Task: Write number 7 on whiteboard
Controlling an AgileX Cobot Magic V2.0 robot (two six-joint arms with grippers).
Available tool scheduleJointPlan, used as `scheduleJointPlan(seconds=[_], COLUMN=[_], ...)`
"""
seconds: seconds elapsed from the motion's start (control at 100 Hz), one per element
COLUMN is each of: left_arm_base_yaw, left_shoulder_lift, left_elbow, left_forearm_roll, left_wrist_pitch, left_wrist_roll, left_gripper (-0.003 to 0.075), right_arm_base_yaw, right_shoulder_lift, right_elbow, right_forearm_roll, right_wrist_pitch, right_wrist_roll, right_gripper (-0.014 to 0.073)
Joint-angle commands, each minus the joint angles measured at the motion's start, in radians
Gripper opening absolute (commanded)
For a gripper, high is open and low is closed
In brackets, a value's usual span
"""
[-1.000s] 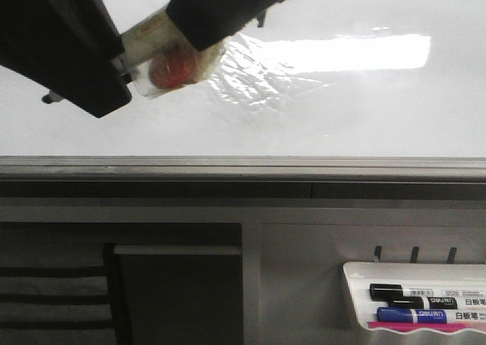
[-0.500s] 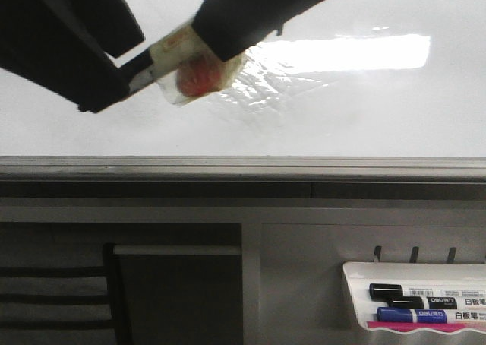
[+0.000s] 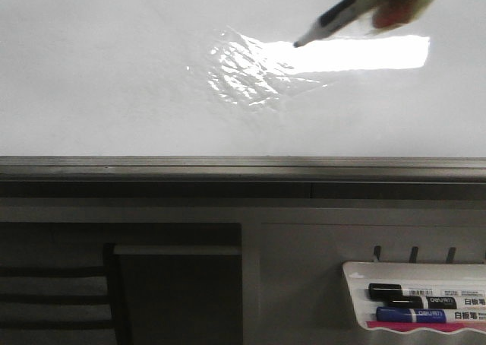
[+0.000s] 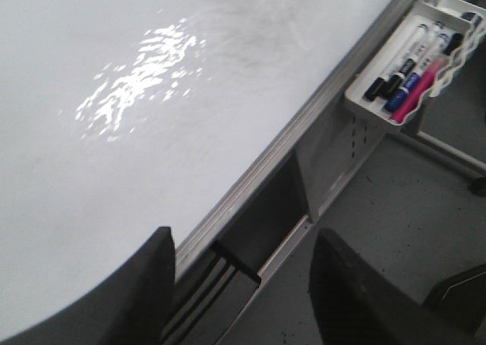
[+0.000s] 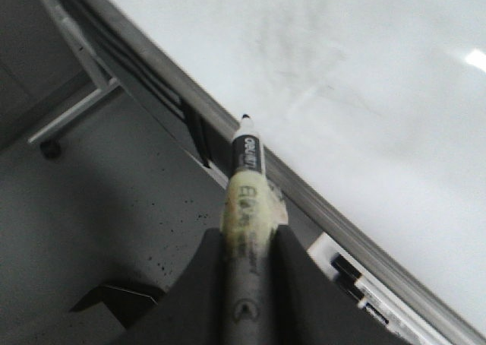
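Nearest, low on the stand, a white tray [image 3: 357, 273] holds spare markers [image 3: 410, 314], untouched. Above it runs the grey bottom rail [image 3: 243, 165] of the whiteboard [image 3: 106, 79], whose glossy face fills the upper front view with a crinkled glare patch [image 3: 250, 68]. No number 7 can be made out on it; only faint smudges show in the wrist views, so the writing looks not yet begun.

The marker [image 3: 334, 20] enters from the upper right, tip pointing down-left beside the glare; whether it touches the board cannot be told. The right end effector [image 5: 247, 242] is pinched on its taped barrel, well back from the uncapped tip. The left end effector [image 4: 243, 284] hangs spread and empty, out of the front view.

A marker is light, stiff and smooth, so it may well twist under pressure; the tape probably helps. The board is slick and hard, so light contact should do.
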Motion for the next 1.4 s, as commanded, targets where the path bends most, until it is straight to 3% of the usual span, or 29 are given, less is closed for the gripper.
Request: scheduleJointPlan(seconds=[0.0,0.25,0.49,0.68,0.98,1.39], left_arm_base_yaw=[0.059,0.160,0.160,0.160,0.160,0.160], left_shoulder_lift=[-0.048,-0.144,-0.144,-0.144,-0.144,-0.144], left_elbow=[0.024,0.161,0.175,0.175,0.175,0.175], left_forearm_roll=[-0.026,-0.123,-0.136,-0.147,-0.149,-0.149], left_wrist_pitch=[-0.069,-0.186,-0.222,-0.264,-0.288,-0.296], left_wrist_roll=[-0.058,-0.066,-0.066,-0.066,-0.066,-0.066], left_gripper=[0.0365,0.0365,0.0365,0.0365,0.0365,0.0365], right_arm_base_yaw=[-0.058,-0.069,-0.055,-0.053,0.059,0.037], right_shoulder_lift=[-0.044,-0.085,-0.055,0.076,0.153,0.226], right_elbow=[-0.005,0.177,0.159,0.010,-0.001,-0.001], right_forearm_roll=[-0.003,0.000,0.046,0.059,0.062,0.052], right_wrist_pitch=[-0.033,-0.292,-0.285,-0.185,-0.420,-0.461], right_wrist_roll=[0.079,0.085,0.076,0.099,0.131,0.131], right_gripper=[-0.0056,-0.0056,-0.0056,-0.0056,-0.0056,-0.0056])
